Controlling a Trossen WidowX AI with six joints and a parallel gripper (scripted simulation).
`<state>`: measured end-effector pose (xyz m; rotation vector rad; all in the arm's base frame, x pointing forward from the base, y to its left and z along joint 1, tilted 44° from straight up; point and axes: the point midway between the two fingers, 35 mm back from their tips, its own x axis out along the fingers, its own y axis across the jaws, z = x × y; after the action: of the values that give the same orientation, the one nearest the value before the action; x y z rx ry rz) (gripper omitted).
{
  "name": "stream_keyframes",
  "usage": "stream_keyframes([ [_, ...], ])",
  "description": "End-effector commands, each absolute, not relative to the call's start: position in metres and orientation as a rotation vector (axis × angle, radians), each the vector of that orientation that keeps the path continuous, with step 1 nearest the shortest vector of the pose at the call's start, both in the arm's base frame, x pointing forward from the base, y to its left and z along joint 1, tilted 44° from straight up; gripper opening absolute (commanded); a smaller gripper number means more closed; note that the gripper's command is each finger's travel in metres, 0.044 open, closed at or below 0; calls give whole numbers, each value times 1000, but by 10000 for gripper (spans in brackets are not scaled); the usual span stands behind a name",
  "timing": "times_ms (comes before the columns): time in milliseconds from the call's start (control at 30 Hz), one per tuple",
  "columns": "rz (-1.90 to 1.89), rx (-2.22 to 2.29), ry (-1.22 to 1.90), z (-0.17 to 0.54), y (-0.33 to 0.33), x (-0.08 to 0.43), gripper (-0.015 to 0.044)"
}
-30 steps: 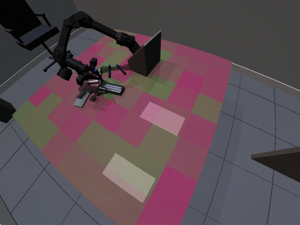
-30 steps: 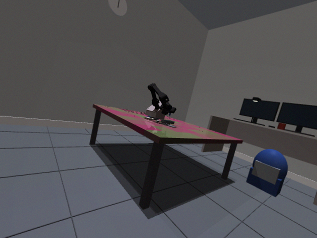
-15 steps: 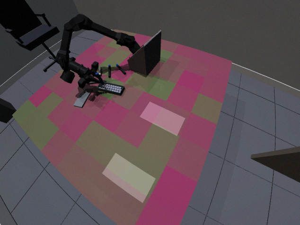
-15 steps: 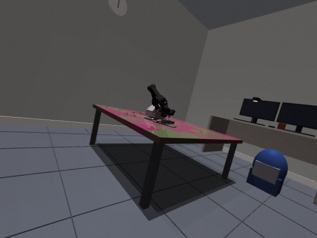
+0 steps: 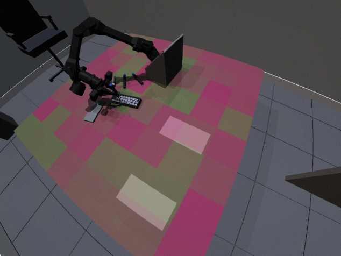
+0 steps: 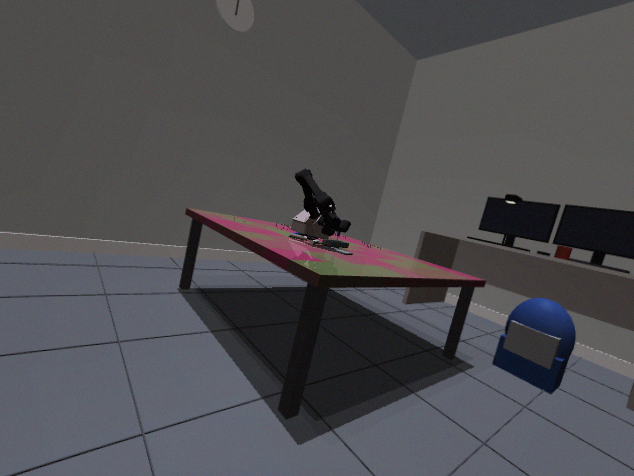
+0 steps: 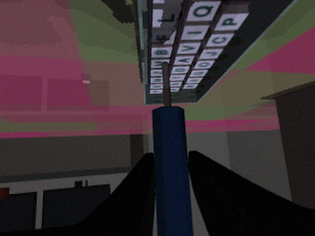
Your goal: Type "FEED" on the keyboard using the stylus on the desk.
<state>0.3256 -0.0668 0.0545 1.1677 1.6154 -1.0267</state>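
Note:
My gripper (image 5: 112,90) (image 7: 170,159) is shut on the blue stylus (image 5: 114,91) (image 7: 170,173), which points down at the keyboard (image 5: 135,102) (image 6: 335,243) (image 7: 186,100). The stylus's thin metal tip shows in the wrist view beside the M and B keys, in the row at the keyboard's left side there. Whether the tip touches a key cannot be told. In the top view the gripper is over the left end of the keyboard. F, L, D, A, V and other letters are readable in the wrist view; the E key cannot be made out.
A flat grey slab (image 5: 92,113) lies just left of the keyboard. Two dark pens with blue ends (image 5: 124,81) (image 5: 138,79) and a pale pen (image 5: 114,80) lie behind it. A large upright panel (image 5: 173,62) stands at the back right. Two pale rectangles (image 5: 184,134) (image 5: 147,202) show on the table.

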Motion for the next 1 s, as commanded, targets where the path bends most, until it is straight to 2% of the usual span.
stream_keyframes([
  [0,-1025,1161,1618,52,-68,327,81],
  [967,-1025,1161,1618,45,-75,327,81],
])
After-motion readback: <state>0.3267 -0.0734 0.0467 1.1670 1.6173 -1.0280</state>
